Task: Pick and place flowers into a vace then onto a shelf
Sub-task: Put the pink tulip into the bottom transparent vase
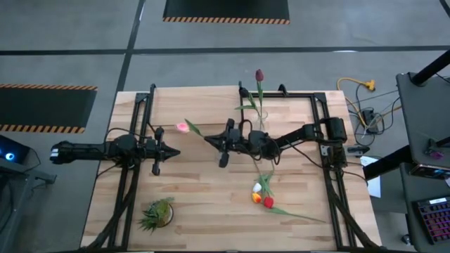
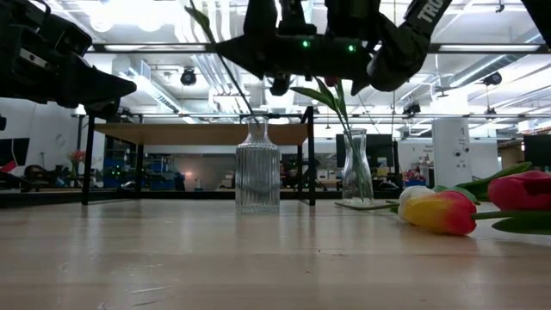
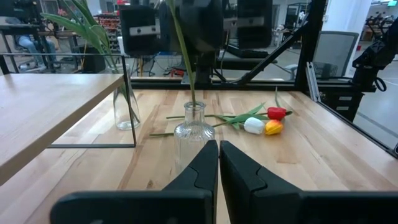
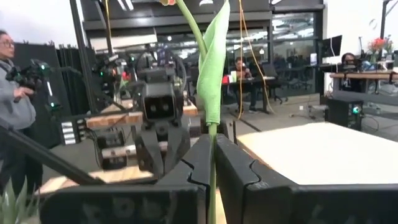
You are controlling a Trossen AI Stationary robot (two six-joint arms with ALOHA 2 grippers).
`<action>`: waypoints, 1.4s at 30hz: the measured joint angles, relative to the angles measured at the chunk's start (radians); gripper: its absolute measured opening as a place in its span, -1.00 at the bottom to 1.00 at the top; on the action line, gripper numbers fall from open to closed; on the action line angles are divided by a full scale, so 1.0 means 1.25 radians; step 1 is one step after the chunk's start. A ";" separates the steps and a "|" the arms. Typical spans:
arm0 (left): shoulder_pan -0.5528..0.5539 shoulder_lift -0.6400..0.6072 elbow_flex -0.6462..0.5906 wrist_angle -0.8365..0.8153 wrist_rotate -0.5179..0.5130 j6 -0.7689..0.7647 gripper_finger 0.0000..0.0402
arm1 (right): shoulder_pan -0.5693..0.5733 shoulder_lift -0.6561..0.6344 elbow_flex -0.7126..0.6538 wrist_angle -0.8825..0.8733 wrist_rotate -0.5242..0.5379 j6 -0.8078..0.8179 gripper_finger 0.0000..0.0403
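Observation:
My right gripper (image 1: 213, 138) (image 4: 212, 146) is shut on the pink tulip (image 1: 182, 127), above the ribbed glass vase (image 2: 257, 176) (image 3: 194, 127) at mid-table. The tulip's stem (image 2: 228, 77) slants down into the vase's neck. The maroon tulip (image 1: 259, 75) stands in a smooth glass vase (image 2: 356, 168) (image 3: 126, 106). White, orange-yellow and red tulips (image 1: 261, 195) (image 2: 443, 211) lie on the table's right near part. My left gripper (image 1: 169, 151) (image 3: 219, 152) is shut, touches nothing, and hovers left of the ribbed vase. The shelf (image 2: 198, 133) (image 3: 50, 106) stands at the far side. My right gripper pinches the pink tulip's green stem (image 4: 212, 127) between its two fingers, just below the long leaf (image 4: 214, 62). The fingers come level from the table's right and lie across the stem. The tulip is tilted, its head toward the left, its lower end (image 3: 189, 93) in the ribbed vase.
A spiky green tuft plant (image 1: 157, 214) sits near the table's left near corner. The shelf's thin black legs (image 2: 86, 159) stand behind the vases. A person (image 4: 15, 112) stands beyond the table's left side. Bare tabletop (image 1: 211, 204) lies in front of the ribbed vase.

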 joint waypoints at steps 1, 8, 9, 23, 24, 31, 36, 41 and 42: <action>0.000 0.000 0.000 0.000 0.000 0.000 -1.00 | 0.000 0.000 -0.007 0.000 0.000 0.000 -0.96; 0.000 0.000 0.000 0.000 0.000 0.000 -1.00 | 0.000 0.000 -0.032 0.001 0.000 0.000 -0.96; 0.000 0.000 0.000 0.000 0.000 0.000 -1.00 | 0.000 0.000 -0.034 0.001 0.000 -0.001 -0.96; 0.000 0.000 0.000 0.000 0.000 0.000 -1.00 | 0.000 0.000 -0.082 -0.017 0.000 0.000 -0.96; 0.000 0.000 0.000 0.000 0.000 0.000 -1.00 | 0.000 0.000 -0.082 -0.028 0.000 0.001 -0.96; 0.000 0.000 0.000 0.000 0.000 0.000 -1.00 | 0.000 0.000 -0.084 -0.105 0.000 0.011 -0.96; 0.000 0.000 0.000 0.000 0.000 0.000 -1.00 | 0.000 0.000 -0.084 -0.106 0.000 0.015 -0.96; 0.000 0.000 0.000 0.000 0.000 0.000 -1.00 | 0.000 0.000 -0.084 -0.110 -0.007 0.015 -0.96; 0.000 0.000 0.000 0.000 0.000 0.000 -1.00 | 0.000 0.000 -0.084 -0.111 -0.016 0.015 -0.96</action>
